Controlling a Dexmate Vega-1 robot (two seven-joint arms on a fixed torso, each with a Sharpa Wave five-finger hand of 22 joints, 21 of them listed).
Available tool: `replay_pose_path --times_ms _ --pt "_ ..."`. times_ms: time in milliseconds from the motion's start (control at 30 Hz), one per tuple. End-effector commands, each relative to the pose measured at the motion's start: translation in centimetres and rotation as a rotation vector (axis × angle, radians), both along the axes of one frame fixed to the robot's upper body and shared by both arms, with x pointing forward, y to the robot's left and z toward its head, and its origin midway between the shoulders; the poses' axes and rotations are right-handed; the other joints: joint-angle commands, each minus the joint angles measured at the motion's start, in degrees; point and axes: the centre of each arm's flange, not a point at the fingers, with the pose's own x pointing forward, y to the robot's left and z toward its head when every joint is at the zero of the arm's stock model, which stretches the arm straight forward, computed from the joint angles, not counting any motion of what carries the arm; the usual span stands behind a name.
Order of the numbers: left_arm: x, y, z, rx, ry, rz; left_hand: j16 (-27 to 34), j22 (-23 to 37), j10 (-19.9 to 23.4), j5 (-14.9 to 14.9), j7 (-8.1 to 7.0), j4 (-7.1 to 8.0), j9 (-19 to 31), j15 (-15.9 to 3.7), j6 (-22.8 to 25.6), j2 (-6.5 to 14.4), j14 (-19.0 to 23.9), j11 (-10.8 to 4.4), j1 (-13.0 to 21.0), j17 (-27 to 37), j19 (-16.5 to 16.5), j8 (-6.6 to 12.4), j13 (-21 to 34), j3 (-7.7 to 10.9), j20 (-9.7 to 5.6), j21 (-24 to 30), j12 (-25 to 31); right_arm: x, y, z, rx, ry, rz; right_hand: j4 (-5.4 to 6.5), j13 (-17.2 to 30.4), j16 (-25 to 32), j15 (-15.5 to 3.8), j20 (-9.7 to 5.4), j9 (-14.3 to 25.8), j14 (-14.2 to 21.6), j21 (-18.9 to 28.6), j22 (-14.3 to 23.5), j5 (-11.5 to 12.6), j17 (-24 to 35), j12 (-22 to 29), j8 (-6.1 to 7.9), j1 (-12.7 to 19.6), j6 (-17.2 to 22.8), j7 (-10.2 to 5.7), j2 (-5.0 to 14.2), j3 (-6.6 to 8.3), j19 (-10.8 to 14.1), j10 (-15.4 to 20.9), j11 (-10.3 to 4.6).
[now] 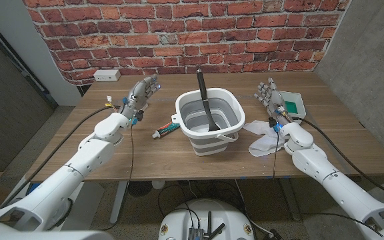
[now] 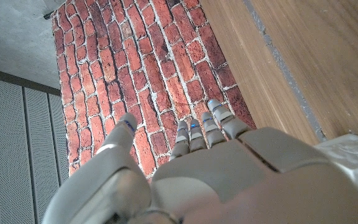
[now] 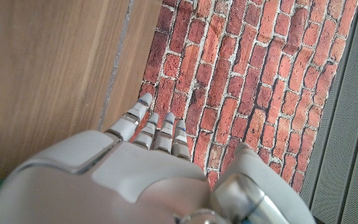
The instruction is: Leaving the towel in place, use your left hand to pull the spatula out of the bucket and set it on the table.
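Note:
A white and grey collapsible bucket (image 1: 209,122) stands in the middle of the wooden table (image 1: 112,160). A black spatula (image 1: 205,100) leans inside it, handle sticking up toward the brick wall. A white towel (image 1: 264,135) lies crumpled on the table just right of the bucket. My left hand (image 1: 141,93) is raised to the left of the bucket, fingers apart and holding nothing; its palm (image 2: 229,180) faces the wrist camera. My right hand (image 1: 272,100) is raised to the right of the bucket above the towel, fingers apart and empty, seen from the palm side.
A small tube (image 1: 166,129) with a whitish cap lies on the table left of the bucket. A teal and white box (image 1: 293,105) sits at the back right. A white power strip (image 1: 107,75) lies at the back left against the brick wall.

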Motion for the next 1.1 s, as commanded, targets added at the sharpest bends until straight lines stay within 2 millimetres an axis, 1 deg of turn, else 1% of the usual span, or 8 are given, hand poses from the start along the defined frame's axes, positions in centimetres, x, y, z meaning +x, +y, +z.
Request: replay_pose_path --times_ms 33,200,633,700,767,867,1000,1100 --pt "-1.7 0.0 2.0 0.026 0.072 -0.023 0.1 0.2 1.7 0.1 0.28 -1.89 0.3 0.26 1.6 -0.7 1.2 -0.13 1.9 0.1 1.6 0.63 0.1 0.38 0.81 0.2 0.3 -0.2 0.7 -0.2 0.006 0.002 -0.008 -0.06 0.1 0.5 -1.15 -1.27 0.1 0.7 0.0 0.1 0.4 0.0 0.3 0.28 0.1 0.5 -0.14 2.23 0.60 0.2 0.8 -0.08" --pt "-2.0 -0.6 3.1 0.038 0.099 -0.026 -0.2 0.2 4.1 0.2 0.91 -2.73 0.4 2.56 3.4 -2.2 1.5 0.64 4.0 0.1 0.7 1.01 0.2 0.68 2.20 -0.5 0.6 -0.2 0.7 -0.4 0.010 0.003 -0.011 -0.14 0.0 0.6 -1.05 -1.24 0.1 0.7 0.0 0.1 0.4 -0.2 0.3 0.31 0.2 0.6 -0.18 2.21 0.73 0.3 0.8 -0.18" --pt "-2.8 -1.8 4.7 0.068 0.095 -0.070 -0.1 0.1 8.7 0.5 3.24 -2.99 0.4 3.60 5.8 -4.6 3.4 1.54 8.2 0.1 -0.4 1.46 0.2 1.04 2.96 -0.8 1.3 -0.2 0.6 -0.9 0.021 0.009 -0.020 -0.29 -0.3 0.6 -0.84 -1.11 0.1 0.9 0.0 0.1 0.6 -0.7 0.3 0.32 0.4 0.6 -0.26 2.15 1.02 0.3 0.8 -0.16" --pt "-3.0 -2.2 5.0 0.096 0.099 -0.075 -0.1 0.1 9.7 0.5 5.01 -2.84 0.3 4.43 6.0 -5.8 4.4 3.57 10.2 0.1 0.9 1.24 0.1 1.01 4.03 -0.3 1.0 -0.2 0.6 -0.9 0.021 0.008 -0.020 -0.29 -0.4 0.6 -0.77 -1.13 0.1 0.9 0.0 0.1 0.7 -0.7 0.3 0.34 0.4 0.7 -0.26 2.14 1.04 0.3 0.8 -0.14" --pt "-3.2 -2.7 5.5 0.126 0.099 -0.047 -0.1 0.1 10.1 0.3 7.76 -2.26 0.3 6.04 5.4 -6.9 5.3 6.17 11.7 0.1 3.2 0.59 0.0 0.45 7.73 0.1 0.3 -0.1 0.6 -1.0 0.025 0.009 -0.019 -0.31 -0.4 0.7 -0.77 -1.08 0.1 1.0 0.0 0.1 0.7 -0.8 0.2 0.37 0.4 0.8 -0.37 2.12 1.08 0.3 0.7 -0.21" --pt "-3.3 -3.3 5.6 0.122 0.098 -0.071 -0.1 0.1 11.5 0.2 8.70 -2.02 0.4 7.34 6.5 -7.2 6.3 7.16 12.4 0.1 5.4 0.59 -0.1 -0.02 11.11 0.2 0.2 0.1 0.7 -1.1 0.028 0.009 -0.016 -0.34 -0.5 0.7 -0.81 -1.03 0.1 1.0 0.0 0.1 0.7 -0.9 0.2 0.37 0.4 0.8 -0.37 2.10 1.12 0.4 0.7 -0.18" --pt "-3.4 -3.9 5.8 0.144 0.086 -0.042 -0.1 0.1 11.9 0.3 9.12 -2.30 0.4 8.02 6.7 -7.9 7.0 7.30 13.2 0.1 6.9 0.60 -0.1 -0.33 12.57 0.3 0.0 0.2 0.7 -1.1 0.032 0.010 -0.021 -0.40 -0.5 0.7 -0.78 -1.02 0.1 1.0 0.0 0.1 0.8 -1.1 0.2 0.38 0.5 0.9 -0.36 2.06 1.22 0.4 0.7 -0.11" --pt "-3.5 -4.4 5.7 0.150 0.079 -0.044 0.0 0.1 12.4 0.2 9.16 -2.19 0.4 7.12 7.0 -8.7 7.5 7.53 13.2 0.1 7.7 0.63 0.0 -0.87 12.19 0.3 0.0 0.3 0.7 -1.4 0.040 0.016 -0.022 -0.41 -0.6 0.7 -0.80 -0.96 0.1 1.0 0.0 0.1 0.8 -1.1 0.2 0.38 0.5 0.9 -0.38 2.06 1.26 0.4 0.8 -0.08"
